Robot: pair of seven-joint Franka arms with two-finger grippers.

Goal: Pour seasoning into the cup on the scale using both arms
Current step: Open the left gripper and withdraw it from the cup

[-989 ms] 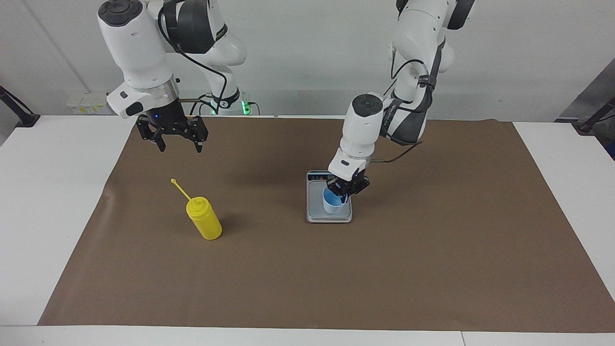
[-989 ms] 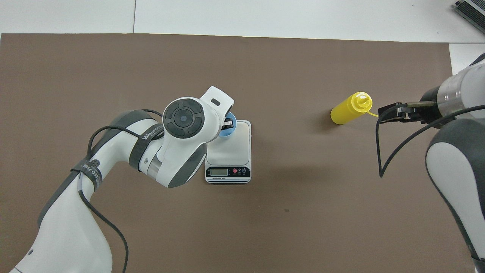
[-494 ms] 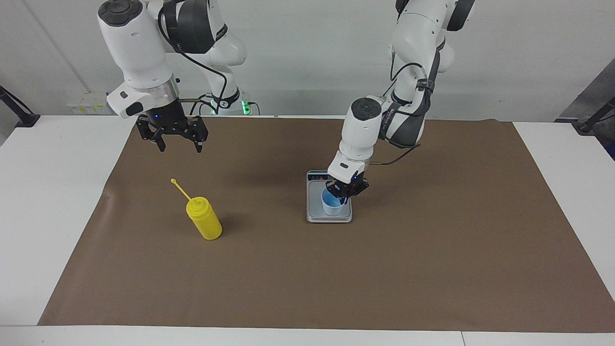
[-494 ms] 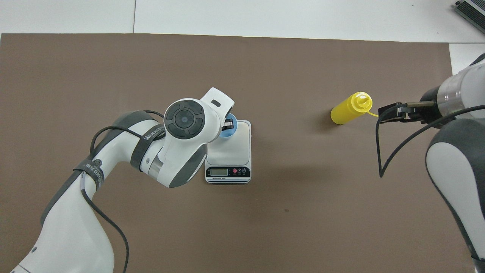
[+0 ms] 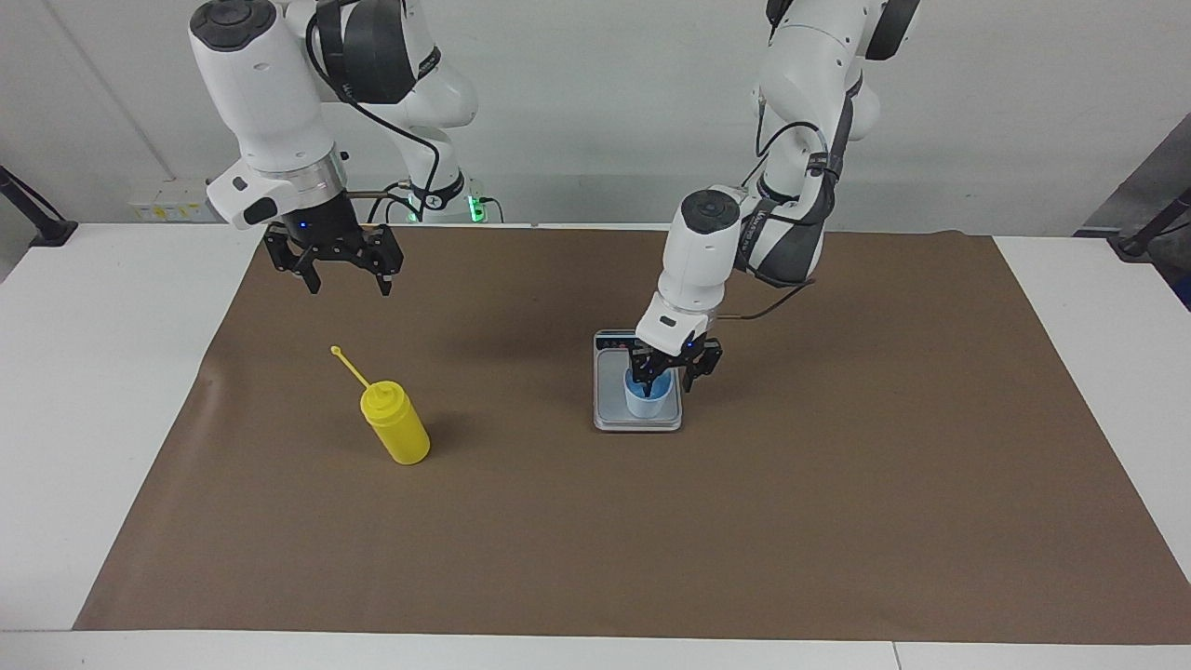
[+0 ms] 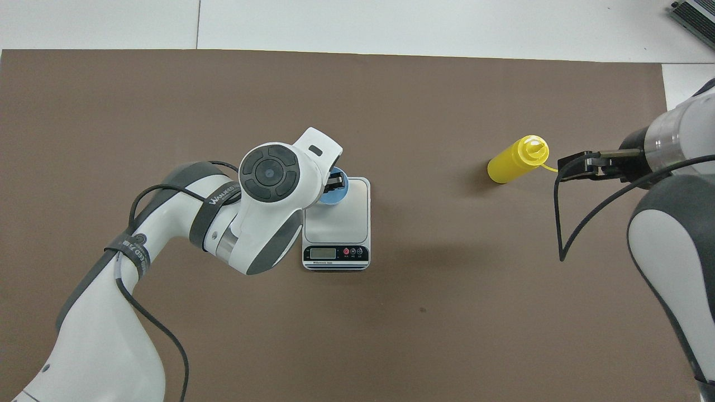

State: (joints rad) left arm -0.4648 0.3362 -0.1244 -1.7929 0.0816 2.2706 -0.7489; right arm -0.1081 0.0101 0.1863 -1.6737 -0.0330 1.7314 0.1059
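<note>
While cup placement wraps up, notes follow, largest first. Brown mat covers table. Scale mid-mat; cup upright on platform. My left gripper over cup, fingers spread, one inside rim, grip released. My right gripper waits spread over mat. Seasoning upright toward right arm's end, ungrasped. Next, my judgement: lift left clear without tipping cup; right descends on bottle.

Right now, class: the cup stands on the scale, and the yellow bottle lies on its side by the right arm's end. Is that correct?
Not quite. The facing view shows the bottle standing upright, not lying down. The cup does stand on the scale.
</note>
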